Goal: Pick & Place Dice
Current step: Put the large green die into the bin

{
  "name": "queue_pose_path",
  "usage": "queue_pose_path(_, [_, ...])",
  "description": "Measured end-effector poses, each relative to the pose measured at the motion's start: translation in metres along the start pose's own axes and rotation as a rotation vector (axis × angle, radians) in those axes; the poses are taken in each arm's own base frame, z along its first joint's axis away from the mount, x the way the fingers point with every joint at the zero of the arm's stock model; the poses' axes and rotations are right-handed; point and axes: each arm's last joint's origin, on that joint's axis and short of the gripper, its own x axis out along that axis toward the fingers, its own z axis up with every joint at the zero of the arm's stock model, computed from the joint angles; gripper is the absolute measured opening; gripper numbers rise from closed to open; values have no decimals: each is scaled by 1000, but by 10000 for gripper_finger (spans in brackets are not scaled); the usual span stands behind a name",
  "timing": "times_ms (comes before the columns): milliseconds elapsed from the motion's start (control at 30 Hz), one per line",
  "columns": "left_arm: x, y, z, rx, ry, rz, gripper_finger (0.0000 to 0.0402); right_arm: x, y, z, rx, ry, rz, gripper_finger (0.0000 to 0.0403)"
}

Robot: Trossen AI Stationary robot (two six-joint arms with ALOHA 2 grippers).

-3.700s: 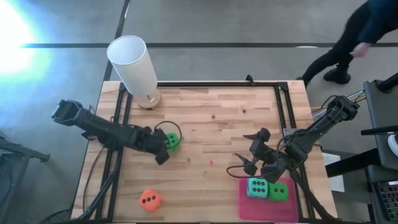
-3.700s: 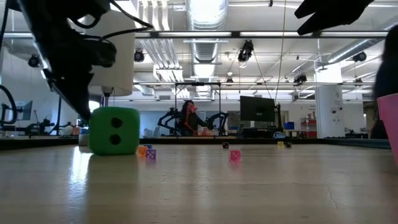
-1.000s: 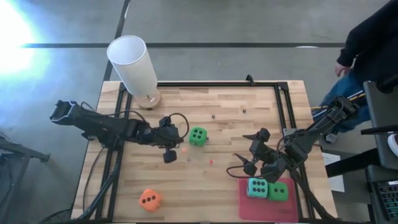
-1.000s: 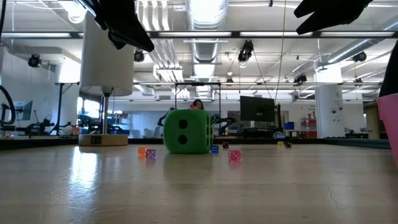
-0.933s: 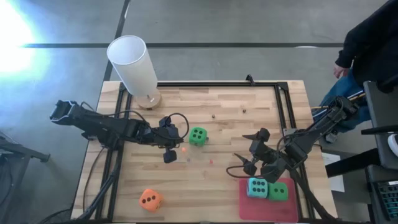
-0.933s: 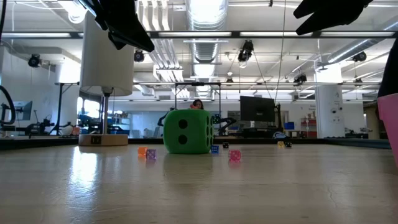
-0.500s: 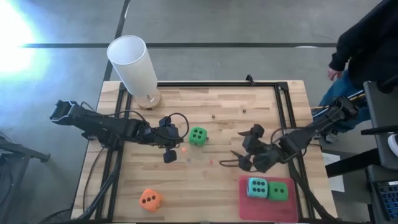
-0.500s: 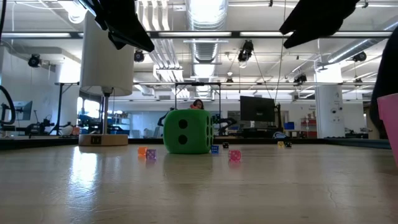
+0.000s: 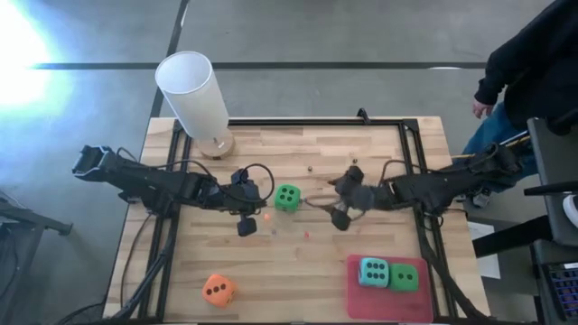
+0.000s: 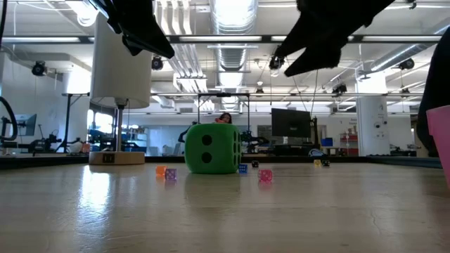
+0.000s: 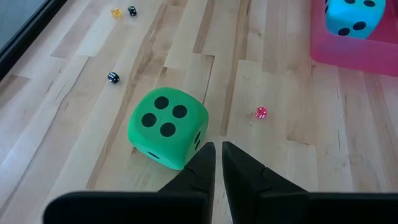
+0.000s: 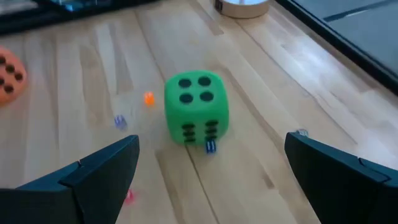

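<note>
A bright green die (image 9: 287,197) (image 10: 211,149) rests on one face at the middle of the table, four pips up. My left gripper (image 9: 260,204) (image 11: 217,163) hangs shut just left of it, clear of it. From the right, my right gripper (image 9: 336,200) (image 12: 211,155) stands open and raised, its fingers pointing at the die (image 12: 196,115) without touching it. A teal die (image 9: 374,271) and a second green die (image 9: 404,277) sit in the pink bin (image 9: 388,302). An orange die (image 9: 218,289) lies near the front left.
A tall white cylinder (image 9: 194,95) on a wooden foot stands at the far left corner. Tiny coloured dice (image 11: 261,112) lie scattered around the middle. A black frame (image 9: 411,153) edges the table. A person (image 9: 533,63) stands beyond the far right corner.
My right gripper has swung from beside the pink bin toward the table's far edge and left, up to the green die in the middle, turning as it went and staying open. The die has shifted right and my left gripper has risen.
</note>
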Motion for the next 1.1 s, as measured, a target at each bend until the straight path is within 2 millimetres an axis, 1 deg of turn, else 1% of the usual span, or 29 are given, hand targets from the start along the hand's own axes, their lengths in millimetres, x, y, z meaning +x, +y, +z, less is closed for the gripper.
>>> queue_pose_path(100, [0, 0, 0, 0, 0, 0, 36, 8, -9, 0, 2, -29, 11, 400])
queue_pose_path(200, [0, 0, 0, 0, 0, 0, 36, 9, -11, 1, -22, -35, 10, 400])
queue_pose_path(333, [-3, 0, 2, -3, -10, -4, 36, 17, -10, -2, -53, -20, 3, 400])
queue_pose_path(500, [-13, 4, 0, -4, -13, -4, 36, 36, -4, -10, -95, 29, -7, 400])
queue_pose_path(667, [-20, 6, 0, -5, -26, -5, 36, 47, 5, -4, -127, 46, 39, 400])
queue_pose_path(733, [-21, 7, 0, 22, -20, -3, 36, 51, 8, -4, -138, 57, 44, 400])
queue_pose_path(867, [-19, 9, -11, 48, 0, 2, 36, 55, 12, 3, -151, 50, 51, 400])
queue_pose_path(967, [-18, 11, -18, 11, -48, -11, 36, 58, 14, 4, -154, 53, 57, 400])
queue_pose_path(1100, [-24, 14, -24, -11, -126, -36, 36, 57, 15, 8, -151, 43, 62, 400])
